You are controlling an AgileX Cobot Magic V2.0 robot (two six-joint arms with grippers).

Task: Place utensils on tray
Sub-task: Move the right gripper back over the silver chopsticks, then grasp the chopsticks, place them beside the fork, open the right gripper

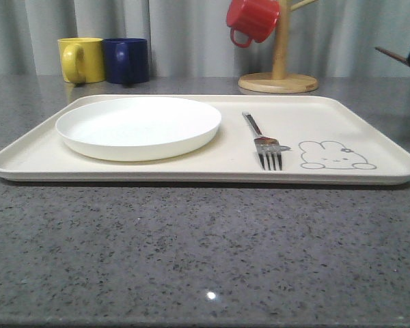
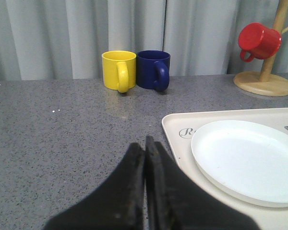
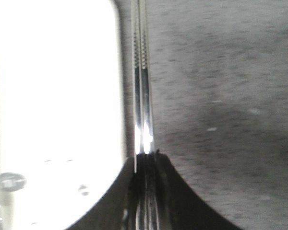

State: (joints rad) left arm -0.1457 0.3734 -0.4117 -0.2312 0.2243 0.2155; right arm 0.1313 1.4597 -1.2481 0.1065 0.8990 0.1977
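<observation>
1 utensil is down so far: the fork point(image 1: 265, 142) lies flat on the tray point(image 1: 369, 133), tines toward the camera, between the white plate point(image 1: 138, 126) and the rabbit drawing point(image 1: 335, 156). The tray sits on the grey speckled desk point(image 1: 191, 253).

Right gripper point(image 3: 145, 155): jaws pinching the chopsticks point(image 3: 142, 81), 2 slim shiny sticks held side by side and sticking straight out from the tips. In the right wrist view they hang over the desk just beside the tray's rounded corner, not yet over it. I can't see a spoon.

Left gripper point(image 2: 145, 143): jaws pressed together on nothing, hovering over bare desk near the tray's left edge, 2 mugs behind it, yellow mug point(image 2: 119, 70) and blue mug point(image 2: 154, 69) touching or nearly so. A red mug point(image 2: 259, 41) hangs on the wooden mug stand point(image 2: 265, 79).

Risks, as a guess:
- the grip is at 1 end only, so the long sticks could pivot or slide out on a fast move
- the 2 sticks may split or scissor on release, and 1 could roll off the rim onto the desk
- coming in low, the tips could catch the raised rim and shove the tray
- dropping too near the fork would knock it

Writing: only "R" of a script word is readable on the tray in the left wrist view; the plate covers the rest. No brand seen.
</observation>
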